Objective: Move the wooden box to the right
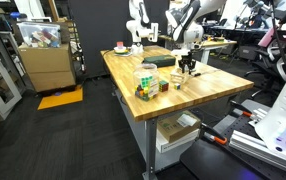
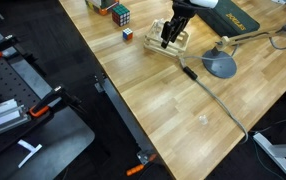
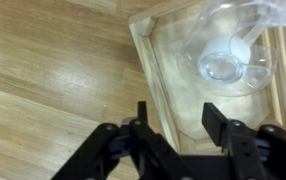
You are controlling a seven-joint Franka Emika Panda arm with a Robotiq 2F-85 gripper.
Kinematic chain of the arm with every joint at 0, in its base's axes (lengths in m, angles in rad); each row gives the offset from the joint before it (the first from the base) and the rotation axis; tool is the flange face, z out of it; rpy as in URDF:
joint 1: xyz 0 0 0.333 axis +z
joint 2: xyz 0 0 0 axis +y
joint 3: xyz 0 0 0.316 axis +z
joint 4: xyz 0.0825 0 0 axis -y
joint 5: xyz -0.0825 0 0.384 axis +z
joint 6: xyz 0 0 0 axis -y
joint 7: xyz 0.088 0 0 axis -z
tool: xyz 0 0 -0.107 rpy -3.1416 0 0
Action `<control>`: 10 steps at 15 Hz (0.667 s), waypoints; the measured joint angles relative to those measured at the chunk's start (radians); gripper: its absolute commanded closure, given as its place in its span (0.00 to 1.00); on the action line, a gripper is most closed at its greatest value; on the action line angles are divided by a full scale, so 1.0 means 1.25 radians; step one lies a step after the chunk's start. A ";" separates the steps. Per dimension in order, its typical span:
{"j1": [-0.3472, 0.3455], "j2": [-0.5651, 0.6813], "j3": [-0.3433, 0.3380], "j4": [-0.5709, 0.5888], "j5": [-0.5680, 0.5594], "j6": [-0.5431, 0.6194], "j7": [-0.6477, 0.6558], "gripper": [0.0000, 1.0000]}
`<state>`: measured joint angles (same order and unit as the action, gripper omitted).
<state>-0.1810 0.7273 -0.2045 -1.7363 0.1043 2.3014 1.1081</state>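
Note:
The wooden box (image 3: 148, 60) is a pale light-wood open box with a raised rim, lying on the wooden table. A clear plastic cup (image 3: 228, 45) lies inside it. My gripper (image 3: 180, 118) is open and low over the box's near end. One finger is outside the left wall and the other is inside the box, so the wall stands between them. In an exterior view the gripper (image 2: 168, 33) stands upright over the box (image 2: 180, 44) near the table's far side. It also shows in an exterior view (image 1: 187, 63).
A large multicoloured puzzle cube (image 2: 120, 14) and a small one (image 2: 127, 34) sit beside the box; cubes also show near the table edge (image 1: 148, 87). A grey round lamp base (image 2: 220, 66) with a cable lies close by. A cardboard box (image 1: 45, 62) stands off the table.

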 measured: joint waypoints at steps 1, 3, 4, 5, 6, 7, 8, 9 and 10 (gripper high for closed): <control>-0.001 0.004 0.000 0.004 0.004 -0.006 -0.002 0.77; -0.003 0.016 0.000 0.010 0.006 -0.016 -0.002 0.91; -0.003 0.021 0.000 0.012 0.006 -0.021 -0.002 0.99; -0.004 0.025 -0.001 0.013 0.006 -0.026 -0.002 1.00; -0.004 0.026 -0.001 0.017 0.006 -0.030 -0.004 0.98; -0.004 0.027 -0.001 0.021 0.006 -0.032 -0.005 1.00; -0.004 0.025 -0.001 0.023 0.006 -0.033 -0.005 0.98; -0.004 0.019 -0.001 0.025 0.007 -0.035 -0.007 0.99; -0.004 0.011 -0.001 0.026 0.008 -0.035 -0.012 0.99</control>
<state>-0.1860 0.7406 -0.2061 -1.7044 0.1143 2.2577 1.0928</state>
